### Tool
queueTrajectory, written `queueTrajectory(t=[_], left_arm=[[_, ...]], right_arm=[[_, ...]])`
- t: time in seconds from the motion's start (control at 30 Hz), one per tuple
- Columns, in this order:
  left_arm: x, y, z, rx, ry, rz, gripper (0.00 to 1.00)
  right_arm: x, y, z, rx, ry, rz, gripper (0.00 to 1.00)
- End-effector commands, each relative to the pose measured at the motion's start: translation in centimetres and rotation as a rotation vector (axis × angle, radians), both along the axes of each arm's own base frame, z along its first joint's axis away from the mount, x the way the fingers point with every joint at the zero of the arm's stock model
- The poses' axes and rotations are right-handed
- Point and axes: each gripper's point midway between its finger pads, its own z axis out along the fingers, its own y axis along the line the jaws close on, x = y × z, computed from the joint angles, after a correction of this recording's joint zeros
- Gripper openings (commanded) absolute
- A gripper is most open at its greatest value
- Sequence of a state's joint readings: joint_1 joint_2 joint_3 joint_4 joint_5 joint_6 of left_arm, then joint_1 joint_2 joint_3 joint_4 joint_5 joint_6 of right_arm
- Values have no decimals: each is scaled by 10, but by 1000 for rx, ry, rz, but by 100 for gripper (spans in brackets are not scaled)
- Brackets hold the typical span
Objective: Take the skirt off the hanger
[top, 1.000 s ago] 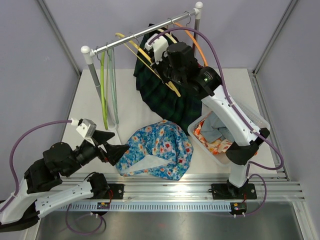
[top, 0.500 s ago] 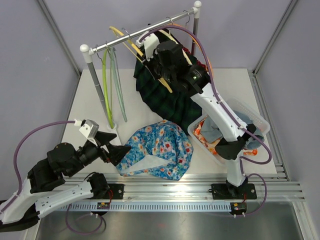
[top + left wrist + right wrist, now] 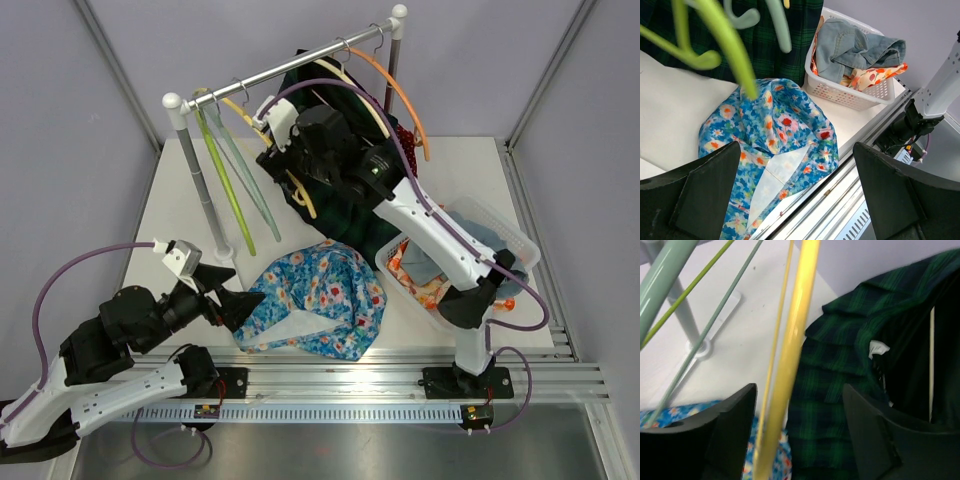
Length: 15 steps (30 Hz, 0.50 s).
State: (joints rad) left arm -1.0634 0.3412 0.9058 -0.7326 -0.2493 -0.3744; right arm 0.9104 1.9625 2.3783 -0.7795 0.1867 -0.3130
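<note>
Right tool straddles blurred hanger beside skirt

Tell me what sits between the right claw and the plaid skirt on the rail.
The yellow hanger does. In the right wrist view its bar runs top to bottom through the gap of the open right claw, touching neither finger. The green plaid skirt hangs just past it, to the right. Nothing else visible is in the way.

A white bench is enclosed by pale lilac walls, joined at the corners by grey metal struts. Its near edge is bordered by a slotted aluminium rail.
</note>
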Motion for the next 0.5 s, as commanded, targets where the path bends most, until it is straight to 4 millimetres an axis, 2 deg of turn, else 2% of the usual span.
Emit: queueTrajectory(t=[0.0,0.03,0.07,0.13,0.2,0.23,0.27,0.3,0.37,0.4,0.43,0.47], left_arm=[[4,-2,8,-22,-28,10,99],[5,-2,7,-12,-28,12,99],[6,-2,5,3,-31,15,99],[8,-3,2,21,-33,19,99],[11,-5,-2,47,-40,21,99],[12,-5,-2,51,-42,23,99],[13,-5,-3,61,-45,23,99],[13,-6,-4,61,-47,24,99],[14,-5,-4,62,-52,27,99],[14,-6,-6,64,-52,23,99],[14,-5,-6,60,-57,23,99],[13,-6,-7,59,-57,22,99]], right_arm=[[-30,-33,52,11,-110,52,90],[-35,-40,58,11,-136,64,97],[-48,-56,57,-6,-147,74,100],[-61,-72,53,-65,-188,122,100],[-76,-93,36,-160,-200,181,99],[-78,-104,4,-233,-144,210,99],[-89,-119,2,-246,-143,254,100],[-105,-115,-10,-258,-133,397,100],[-126,-137,-53,-323,-31,514,99],[-142,-134,-66,-328,-22,636,100],[-155,-141,-97,-366,45,697,99],[-160,-145,-106,-380,33,737,99]])
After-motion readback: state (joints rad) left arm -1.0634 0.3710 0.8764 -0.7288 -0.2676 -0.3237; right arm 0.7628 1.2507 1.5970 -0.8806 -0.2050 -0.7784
